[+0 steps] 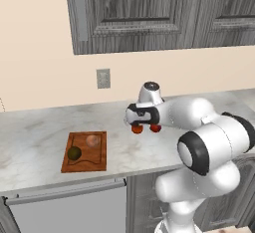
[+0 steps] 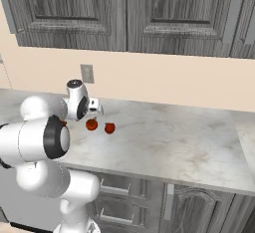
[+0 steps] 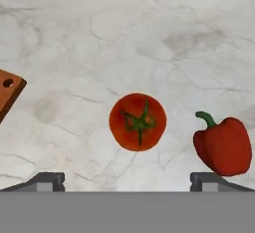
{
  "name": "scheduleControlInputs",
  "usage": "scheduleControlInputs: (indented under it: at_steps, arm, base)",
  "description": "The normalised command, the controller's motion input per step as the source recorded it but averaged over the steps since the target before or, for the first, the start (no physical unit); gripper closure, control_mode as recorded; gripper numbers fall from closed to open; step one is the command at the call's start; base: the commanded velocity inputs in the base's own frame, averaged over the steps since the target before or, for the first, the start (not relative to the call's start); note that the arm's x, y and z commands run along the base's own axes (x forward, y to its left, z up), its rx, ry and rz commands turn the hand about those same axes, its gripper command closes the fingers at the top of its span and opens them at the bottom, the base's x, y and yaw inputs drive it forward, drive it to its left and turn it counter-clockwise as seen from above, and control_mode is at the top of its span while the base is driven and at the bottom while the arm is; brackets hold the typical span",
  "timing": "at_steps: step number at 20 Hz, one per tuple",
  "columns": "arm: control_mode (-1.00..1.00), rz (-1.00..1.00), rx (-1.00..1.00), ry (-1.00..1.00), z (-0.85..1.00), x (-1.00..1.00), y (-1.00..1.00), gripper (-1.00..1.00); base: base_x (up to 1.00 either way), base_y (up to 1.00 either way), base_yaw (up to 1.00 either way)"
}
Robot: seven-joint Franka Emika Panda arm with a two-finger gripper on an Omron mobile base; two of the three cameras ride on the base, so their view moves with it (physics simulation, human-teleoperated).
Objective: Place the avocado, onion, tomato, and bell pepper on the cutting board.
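Observation:
The reddish-brown cutting board (image 1: 84, 163) lies on the counter at the left, and its corner (image 3: 7, 92) shows in the hand view. On it rest the dark green avocado (image 1: 74, 153) and the pale pink onion (image 1: 91, 140). The orange-red tomato (image 1: 137, 129) (image 2: 91, 124) (image 3: 137, 122) sits on the marble to the board's right. Beside it lies the red bell pepper (image 1: 156, 127) (image 2: 109, 128) (image 3: 223, 146). My gripper (image 1: 136, 122) (image 2: 94, 111) (image 3: 128, 182) hovers open just above the tomato, holding nothing, its fingertips (image 3: 47, 181) wide on either side.
The marble counter (image 1: 35, 137) (image 2: 174, 142) runs along a beige wall with an outlet (image 1: 103, 78). Dark grey cabinets (image 2: 124, 13) hang overhead. Bare marble stretches to the right of the pepper.

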Motion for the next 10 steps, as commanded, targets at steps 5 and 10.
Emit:
scheduleControlInputs:
  at_steps: [5,10]
  arm:
    - [-1.0,0.0,0.0,0.0,-0.31,0.26,0.0,-1.0]
    - [-1.0,0.0,0.0,0.0,-0.24,0.3,0.0,-1.0]
  base:
    - [0.0,0.0,0.0]
    - [0.0,0.0,0.0]
